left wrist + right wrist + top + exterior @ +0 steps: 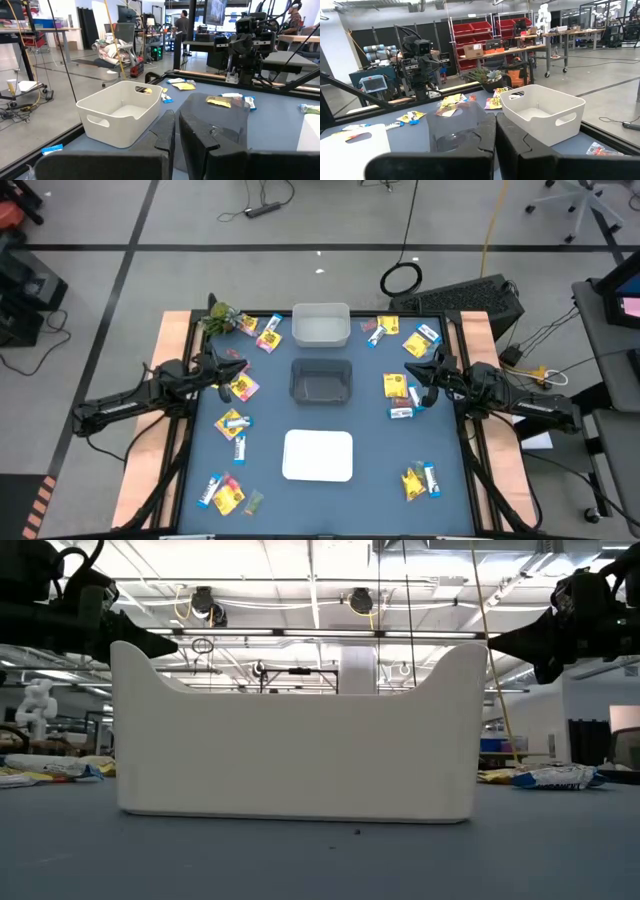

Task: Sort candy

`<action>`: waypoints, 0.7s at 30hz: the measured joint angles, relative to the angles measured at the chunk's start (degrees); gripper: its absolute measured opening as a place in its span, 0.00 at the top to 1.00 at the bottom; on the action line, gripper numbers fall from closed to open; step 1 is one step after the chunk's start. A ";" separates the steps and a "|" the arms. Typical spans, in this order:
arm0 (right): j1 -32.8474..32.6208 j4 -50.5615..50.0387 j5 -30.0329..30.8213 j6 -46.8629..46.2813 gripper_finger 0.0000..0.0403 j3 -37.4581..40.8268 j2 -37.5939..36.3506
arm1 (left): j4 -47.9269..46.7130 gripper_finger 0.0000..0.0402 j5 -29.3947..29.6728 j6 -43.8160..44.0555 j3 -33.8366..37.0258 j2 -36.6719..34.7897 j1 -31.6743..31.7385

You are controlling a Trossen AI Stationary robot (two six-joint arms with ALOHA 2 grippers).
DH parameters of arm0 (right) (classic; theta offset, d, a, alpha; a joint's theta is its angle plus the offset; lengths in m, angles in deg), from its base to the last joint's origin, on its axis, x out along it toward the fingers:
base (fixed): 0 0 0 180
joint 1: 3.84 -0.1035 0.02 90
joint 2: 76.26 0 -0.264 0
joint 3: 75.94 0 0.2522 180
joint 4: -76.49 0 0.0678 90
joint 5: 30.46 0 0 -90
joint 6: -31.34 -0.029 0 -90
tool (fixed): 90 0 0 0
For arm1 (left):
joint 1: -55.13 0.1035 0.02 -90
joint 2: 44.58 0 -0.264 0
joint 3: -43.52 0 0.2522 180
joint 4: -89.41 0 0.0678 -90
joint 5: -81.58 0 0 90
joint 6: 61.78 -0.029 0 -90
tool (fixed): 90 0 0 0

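Blue matting covers the table [370, 490], and no writing or brand can be read on anything that lies on it. Three bins are set in a line down the middle: a white bin [321, 325] at the far end, a clear dark-tinted bin [321, 379] behind it in the centre, and a second white bin [318, 455] nearest the low camera. The bins appear empty as far as can be seen.

Two arms are held level above the table, one at each side. The left gripper [224, 366] is hung well above the candy on the left half, its fingers nearly closed with only a thin slit between them, and nothing is gripped. The right gripper [428, 370] is poised over the right half, its fingers pressed fully together on nothing.

The candy [243, 387] is scattered across the mat around the bins in roughly nine small clusters: about five on the left and four on the right. Yellow square packets with red marks are mixed with narrow blue-and-white bars [239, 448], and a few tiny pink and green pieces [254, 499] are seen by the near left corner. An exact count of pieces cannot be made. A green leafy object [222, 317] is placed at the far left corner.
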 joint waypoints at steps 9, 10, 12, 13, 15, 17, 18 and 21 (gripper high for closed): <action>0.00 0.02 0.00 0.01 1.00 0.01 0.00 | 0.00 0.92 0.00 0.00 0.00 0.02 0.01; 0.00 0.03 -0.01 0.00 1.00 0.00 0.00 | 0.00 0.92 0.00 0.00 0.00 0.02 0.01; 0.00 0.03 0.00 0.11 1.00 0.00 -0.01 | 0.00 0.92 0.00 0.01 0.00 0.02 0.00; 0.02 0.20 0.13 0.88 1.00 0.02 0.01 | 0.00 0.92 0.00 0.00 0.00 0.02 0.02; 0.02 2.37 0.33 4.57 1.00 0.02 0.03 | 0.00 0.92 0.00 0.00 0.00 0.02 0.00; 0.02 5.77 0.25 7.68 1.00 0.00 -0.01 | 0.00 0.92 0.00 0.00 0.00 0.01 0.01; 0.02 7.34 0.54 8.09 1.00 0.00 -0.01 | -0.01 0.92 0.00 0.00 0.00 0.02 0.01; 0.02 11.76 1.94 8.52 1.00 0.00 0.01 | 0.00 0.92 0.00 0.00 0.00 0.02 0.00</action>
